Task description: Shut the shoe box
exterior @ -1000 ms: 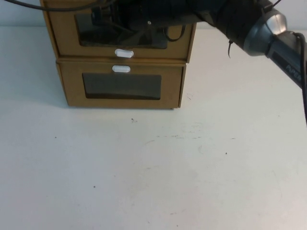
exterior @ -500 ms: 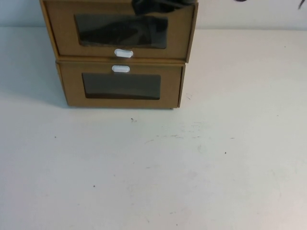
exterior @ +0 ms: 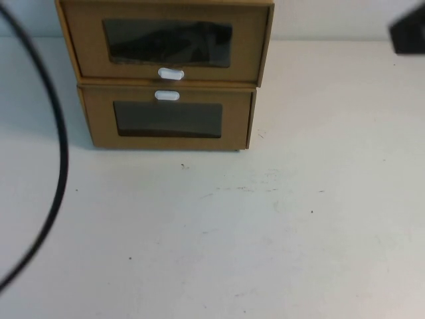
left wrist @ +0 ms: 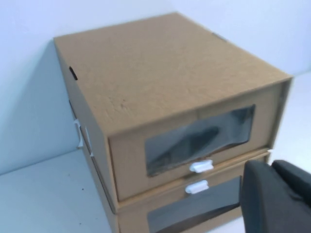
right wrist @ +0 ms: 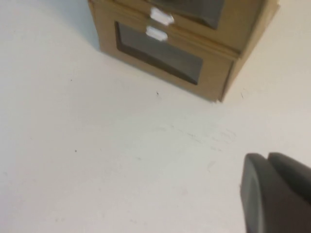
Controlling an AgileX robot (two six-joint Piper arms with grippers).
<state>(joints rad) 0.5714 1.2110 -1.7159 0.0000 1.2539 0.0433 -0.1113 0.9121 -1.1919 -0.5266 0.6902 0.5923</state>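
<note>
The shoe box (exterior: 166, 41) is the upper of two stacked brown cardboard boxes at the table's back. It has a wide clear window and a white pull tab (exterior: 171, 74) below it, and its front panel sits flush with the box frame. It also shows in the left wrist view (left wrist: 160, 92). My left gripper (left wrist: 269, 167) is shut and empty, raised in front of the boxes and apart from them. My right gripper (right wrist: 267, 158) is shut and empty over the bare table, well back from the boxes.
The lower box (exterior: 169, 119) has its white tab (exterior: 167, 96) above its window. A black cable (exterior: 61, 153) arcs across the left side. A dark part of the right arm (exterior: 408, 30) shows at the far right edge. A white table (exterior: 232, 232) lies in front.
The right arm, which reached across the shoe box front a second ago, has pulled away to the right. A black cable has swung in on the left.
</note>
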